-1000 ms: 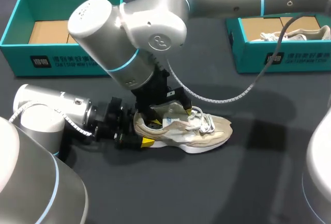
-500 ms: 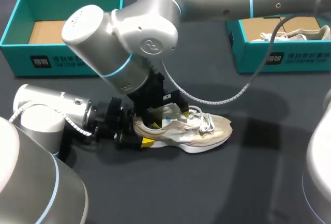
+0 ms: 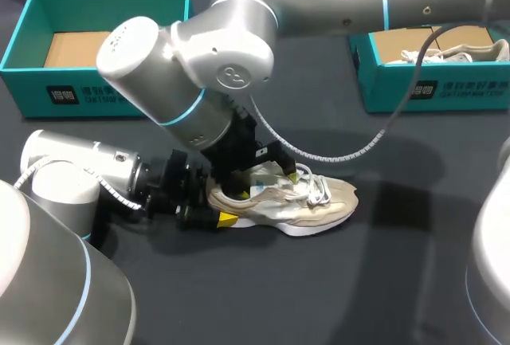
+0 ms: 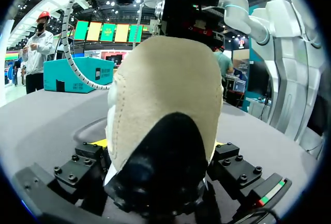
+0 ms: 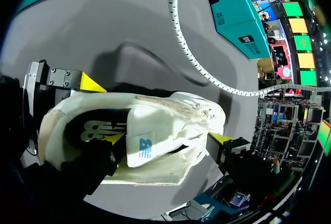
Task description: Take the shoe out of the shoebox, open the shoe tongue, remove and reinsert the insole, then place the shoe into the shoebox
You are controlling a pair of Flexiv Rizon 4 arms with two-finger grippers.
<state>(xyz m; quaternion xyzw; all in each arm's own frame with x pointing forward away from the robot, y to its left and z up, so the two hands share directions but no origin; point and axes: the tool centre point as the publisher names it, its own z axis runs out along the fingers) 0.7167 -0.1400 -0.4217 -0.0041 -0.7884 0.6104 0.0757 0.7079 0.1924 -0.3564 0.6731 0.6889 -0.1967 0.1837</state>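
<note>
Dark grey table (image 3: 335,297). Shoe (image 3: 319,197) sits on its sole, heel in the left gripper (image 3: 217,205). Teal shoebox (image 3: 103,90) lies beyond that gripper. Second shoebox (image 3: 430,82) sits well off, past the toe.

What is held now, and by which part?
The shoe, by its heel, clamped in the left gripper. The right gripper at the tongue grips nothing.

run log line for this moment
shoe: on table | left gripper: shut on heel | right gripper: at tongue | insole: in shoe
</note>
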